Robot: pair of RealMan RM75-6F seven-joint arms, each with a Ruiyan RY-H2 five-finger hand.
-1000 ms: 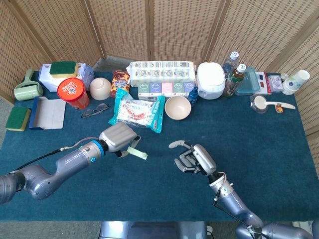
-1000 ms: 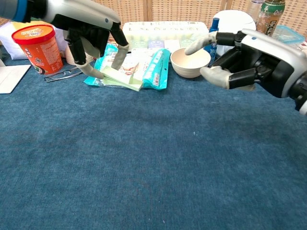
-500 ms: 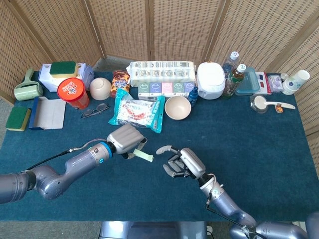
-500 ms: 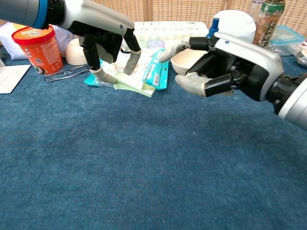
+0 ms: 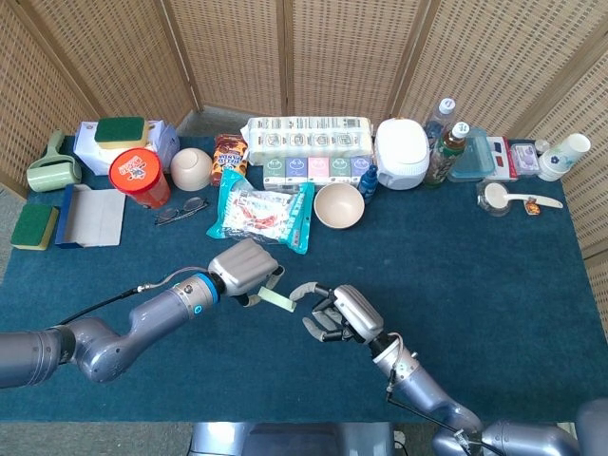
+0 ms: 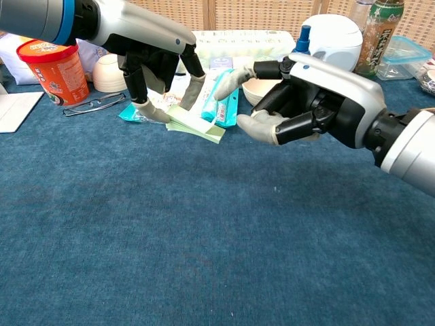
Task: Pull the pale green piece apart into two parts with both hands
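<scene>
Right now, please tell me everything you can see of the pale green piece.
The pale green piece is a small, flat, oblong slab, seemingly layered at its edge. The left hand pinches one end, holding it off the blue cloth, tilted down towards the right hand. That open hand is close beside its free end, not yet touching.

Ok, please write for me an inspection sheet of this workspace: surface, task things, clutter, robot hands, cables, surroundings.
Surface: dark blue cloth-covered table, flat, no spill seen.
Job's things: flat pale green piece, one end held above the cloth, the other end free.
Clutter: along the far edge, red round tub, folded glasses, clear plastic snack bag, beige bowl, white rice cooker, bottles, sponges.
Robot hands: left robot hand pinches the piece; right robot hand open, close to the free end, touch cannot be told.
Cables: thin black cable along the left forearm.
Surroundings: woven wicker screen behind the table.
</scene>
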